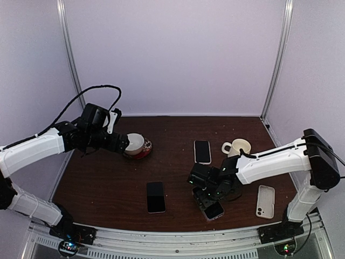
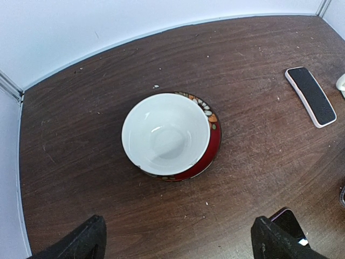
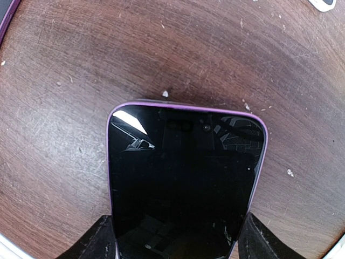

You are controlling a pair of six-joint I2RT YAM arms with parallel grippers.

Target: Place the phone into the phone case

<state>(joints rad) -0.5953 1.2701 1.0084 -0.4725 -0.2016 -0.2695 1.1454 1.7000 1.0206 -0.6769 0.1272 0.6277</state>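
Observation:
A phone (image 3: 183,178) with a black screen and a purple phone case rim (image 3: 109,162) around its edges lies flat on the wooden table; it also shows near the front as the phone (image 1: 214,210). My right gripper (image 3: 175,237) has one finger pressed against each long side of it, so it is shut on it. From above, the right gripper (image 1: 207,195) hangs low over that phone. My left gripper (image 2: 178,243) is open and hovers near a white bowl (image 2: 165,134), holding nothing. An empty white case (image 1: 265,201) lies at the right.
The bowl rests on a red plate (image 2: 213,148) at the back left. A bare black phone (image 1: 156,197) lies front centre. Another phone with a pale rim (image 1: 202,151) lies mid-table, beside a cream mug (image 1: 237,147). White walls enclose the table.

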